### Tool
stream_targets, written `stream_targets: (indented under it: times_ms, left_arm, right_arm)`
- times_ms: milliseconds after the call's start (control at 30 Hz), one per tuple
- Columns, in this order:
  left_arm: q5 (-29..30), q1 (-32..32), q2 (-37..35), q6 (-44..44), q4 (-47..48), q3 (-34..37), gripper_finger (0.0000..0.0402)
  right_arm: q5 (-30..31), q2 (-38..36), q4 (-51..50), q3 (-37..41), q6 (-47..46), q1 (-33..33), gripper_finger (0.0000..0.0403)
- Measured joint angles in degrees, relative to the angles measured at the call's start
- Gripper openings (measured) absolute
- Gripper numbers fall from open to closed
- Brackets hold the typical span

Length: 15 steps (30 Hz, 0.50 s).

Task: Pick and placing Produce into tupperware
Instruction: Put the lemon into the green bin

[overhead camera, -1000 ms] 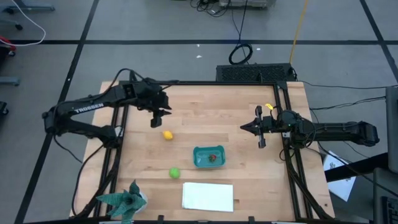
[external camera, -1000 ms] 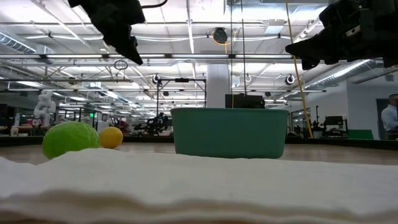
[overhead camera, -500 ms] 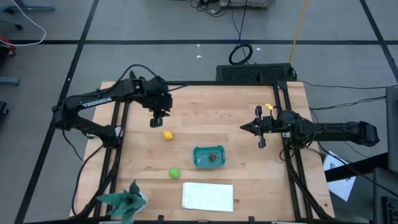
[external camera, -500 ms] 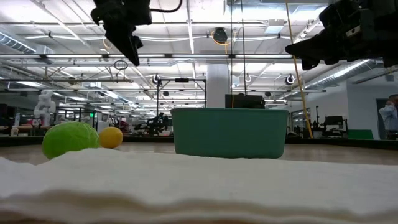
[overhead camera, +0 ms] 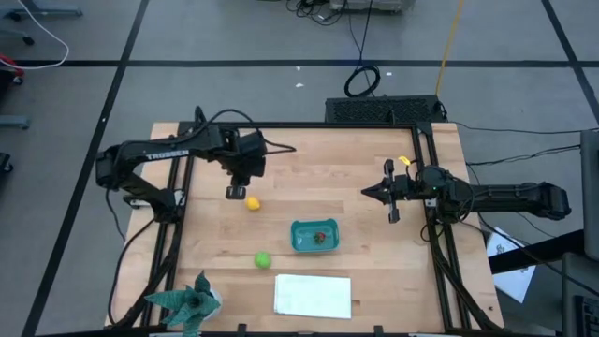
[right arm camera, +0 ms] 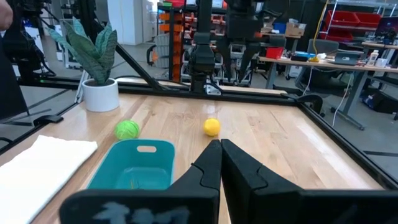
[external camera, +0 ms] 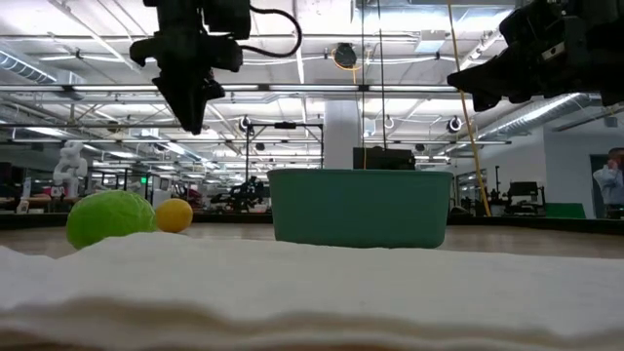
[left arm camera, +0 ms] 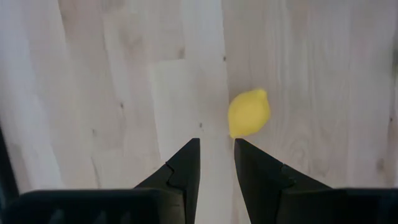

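Two dark arms reach over the pale wooden table [overhead camera: 374, 159], which is bounded by a black frame. Largest on it is the flat white rectangular sheet [overhead camera: 313, 295] at the near edge, with the teal-green spiky leafy object [overhead camera: 185, 302] at the near left corner; neither belongs to the task. Just beyond the sheet sits the small teal-blue rectangular plastic tub [overhead camera: 314, 236], open side up near the table's middle, probably so that either arm can reach it. A tiny red fruit [overhead camera: 321, 238] already lies inside it.

Outside the tub, the round bright green fruit [overhead camera: 263, 260] rests on bare wood just off its left side, and the yellow lemon-shaped fruit [overhead camera: 252, 202] lies farther back, well apart from the tub. So one piece looks placed and two remain.

Above the table, the left gripper [overhead camera: 235, 192] hangs just beside the lemon, pointing down, not touching it. Its wrist view shows the fingers [left arm camera: 183, 167] set narrow with a slim gap and nothing between them; the lemon sits off to one side of the tips. My reading is that this arm is lining up for the lemon and would need to spread wider and shift over before descending.

Near the right rail, the right gripper [overhead camera: 366, 193] waits, raised, fingers pressed together and empty, clear of the tub.

Open wood surrounds the lemon on all sides, so nothing crowds an approach. The path from lemon to tub is likewise free, with the green fruit lying off that line.
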State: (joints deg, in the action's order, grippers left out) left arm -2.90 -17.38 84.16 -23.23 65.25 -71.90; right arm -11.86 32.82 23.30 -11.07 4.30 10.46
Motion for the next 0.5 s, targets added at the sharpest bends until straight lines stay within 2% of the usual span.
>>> stream_targets:
  times_ms: [200,400,500]
  left_arm:
    - [0.0,1.4,-0.7,-3.9,-3.0,0.0,0.0104]
    - [0.0,1.6,-0.6,-4.1,-3.5,0.0,0.0105]
    - [-1.2,1.6,-0.5,-4.1,-3.6,0.0,0.0120]
  right_arm:
    - [0.0,0.1,0.0,0.0,0.0,0.0,0.0000]
    - [0.0,0.1,-0.1,0.0,-0.1,0.0,0.0000]
    - [0.0,0.1,0.0,0.0,-0.1,0.0,0.0000]
